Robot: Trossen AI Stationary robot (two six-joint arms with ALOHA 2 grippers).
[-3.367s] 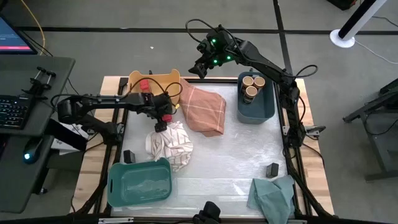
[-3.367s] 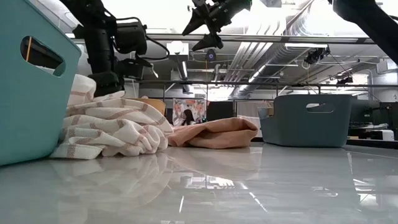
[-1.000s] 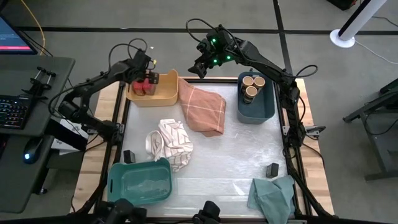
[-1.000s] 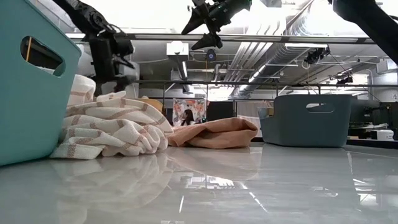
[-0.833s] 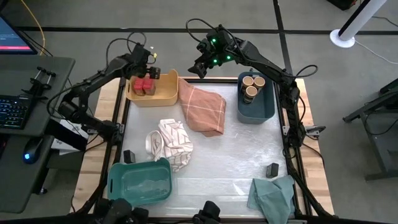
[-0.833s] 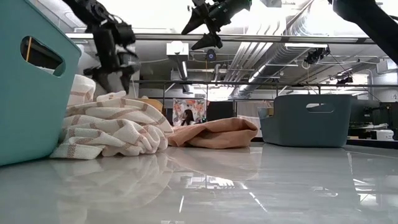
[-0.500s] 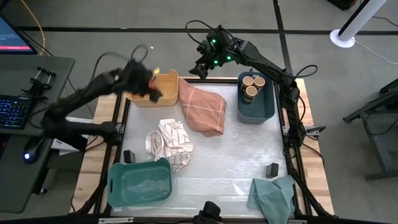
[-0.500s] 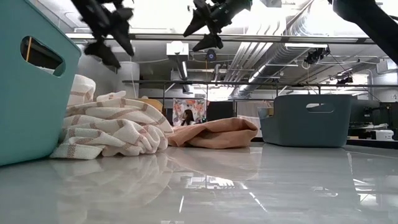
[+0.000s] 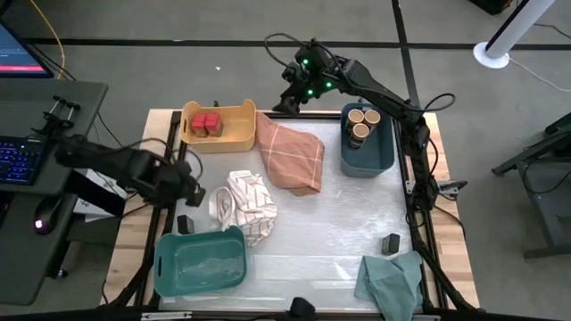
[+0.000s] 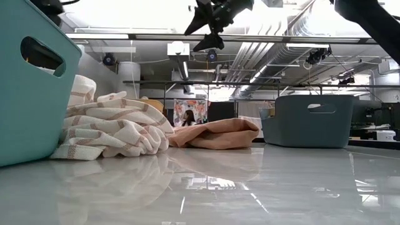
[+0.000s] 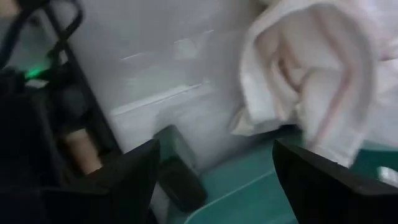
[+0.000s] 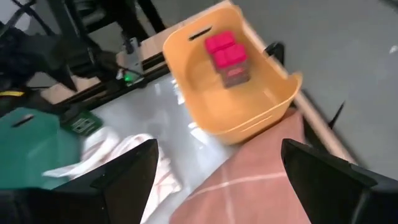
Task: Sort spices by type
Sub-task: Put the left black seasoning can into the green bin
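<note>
The left pincer (image 9: 192, 192) hangs partly open and empty above a black block (image 9: 185, 224), beside the striped cloth (image 9: 245, 204). The right pincer (image 9: 293, 96) waits open, high past the yellow bin (image 9: 219, 142).

This is a big open lab or workshop room. Above the table (image 10: 262, 181), the ceiling has bare pipes and ducts (image 10: 294, 31) and long lights. Far behind the table a person (image 10: 187, 117) sits among desks. Left of the table stands a desk with a keyboard (image 9: 20, 160), a mouse (image 9: 42, 214) and a screen (image 9: 20, 49). The floor around the table is grey with dark lines.
</note>
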